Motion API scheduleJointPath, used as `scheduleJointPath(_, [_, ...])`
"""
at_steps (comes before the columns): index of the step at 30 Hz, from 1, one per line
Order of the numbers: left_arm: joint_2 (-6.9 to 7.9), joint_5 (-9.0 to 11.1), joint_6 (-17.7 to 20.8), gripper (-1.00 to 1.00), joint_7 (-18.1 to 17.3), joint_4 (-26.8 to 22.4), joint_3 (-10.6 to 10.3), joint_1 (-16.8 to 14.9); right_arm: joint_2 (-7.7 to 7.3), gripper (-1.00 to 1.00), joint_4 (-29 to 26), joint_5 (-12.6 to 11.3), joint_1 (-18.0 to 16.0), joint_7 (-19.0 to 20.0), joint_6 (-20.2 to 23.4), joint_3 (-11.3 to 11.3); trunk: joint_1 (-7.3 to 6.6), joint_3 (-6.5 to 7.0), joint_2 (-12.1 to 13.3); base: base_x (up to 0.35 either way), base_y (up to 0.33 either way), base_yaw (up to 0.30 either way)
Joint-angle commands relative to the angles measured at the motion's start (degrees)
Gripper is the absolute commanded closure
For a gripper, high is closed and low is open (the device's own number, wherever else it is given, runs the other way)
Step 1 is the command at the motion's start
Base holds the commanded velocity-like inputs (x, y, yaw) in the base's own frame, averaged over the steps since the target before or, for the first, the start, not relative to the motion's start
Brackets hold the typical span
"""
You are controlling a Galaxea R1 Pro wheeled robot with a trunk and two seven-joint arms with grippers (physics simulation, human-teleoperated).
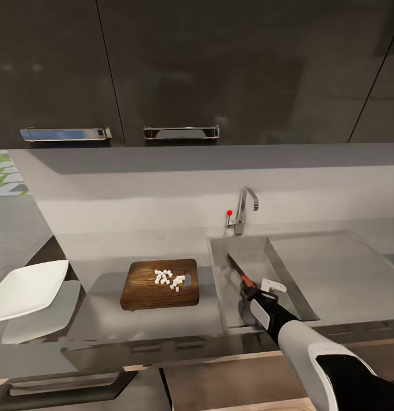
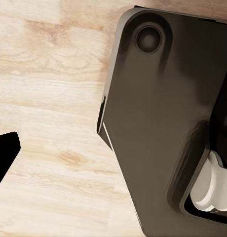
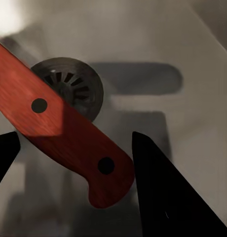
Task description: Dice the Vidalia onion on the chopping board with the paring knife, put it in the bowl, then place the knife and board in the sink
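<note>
- One paring knife [image 1: 240,274]: our right hand [image 1: 255,292] is at it over the sink [image 1: 288,268] basin; in the right wrist view the red handle [image 3: 69,138] lies between the fingers [image 3: 163,192], above the round drain [image 3: 74,86]. We cannot tell whether they pinch it.
- One chopping board [image 1: 145,291] on the grey surface [image 1: 100,257], left of the sink, carrying the diced onion [image 1: 168,278].
- One white bowl [image 1: 27,288] at the surface's left end.
- Our left hand [image 2: 5,153]: one dark fingertip over wooden flooring [image 2: 49,103]; its state we cannot tell.
</note>
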Motion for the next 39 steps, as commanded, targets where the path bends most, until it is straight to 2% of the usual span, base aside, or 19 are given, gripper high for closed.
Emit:
scheduleJointPath(1, [-0.03,-0.1,-0.2,-1.0,0.1,0.1,-0.2,-0.1,0.02,1.0,-0.1,-0.3,0.0,-0.1,0.7,0.1,0.03,-0.12,-0.1,0.0,0.0,0.0])
scheduleJointPath(6, [-0.09,-0.1,-0.2,-1.0,0.1,0.1,-0.2,-0.1,0.09,1.0,-0.1,-0.3,0.0,0.0,2.3,0.1,0.03,-0.21,-0.1,0.0,0.0,0.0])
scheduleJointPath(24, [-0.29,-0.1,-0.1,-1.0,0.0,0.1,-0.3,0.0,0.18,1.0,-0.1,-0.3,0.0,0.0,2.4,0.1,0.03,-1.82,-0.1,0.066,0.049,0.0])
scheduleJointPath(33, [-0.38,-0.2,0.0,-1.0,0.0,0.1,-0.3,-0.1,0.11,1.0,-0.1,-0.3,0.0,0.0,2.4,0.1,0.03,-1.9,-0.1,0.0,0.0,0.0])
scheduleJointPath(34, [-0.38,-0.2,0.0,-1.0,0.0,0.1,-0.3,0.0,0.13,-1.0,-0.1,-0.3,0.0,0.0,2.4,0.1,0.03,-1.9,-0.1,0.0,0.0,0.0])
scheduleJointPath(39, [-0.38,-0.1,0.0,-1.0,0.0,0.1,-0.3,-0.1,0.18,-1.0,-0.1,-0.3,0.0,0.0,2.4,0.1,0.03,-1.9,-0.1,0.0,0.0,0.0])
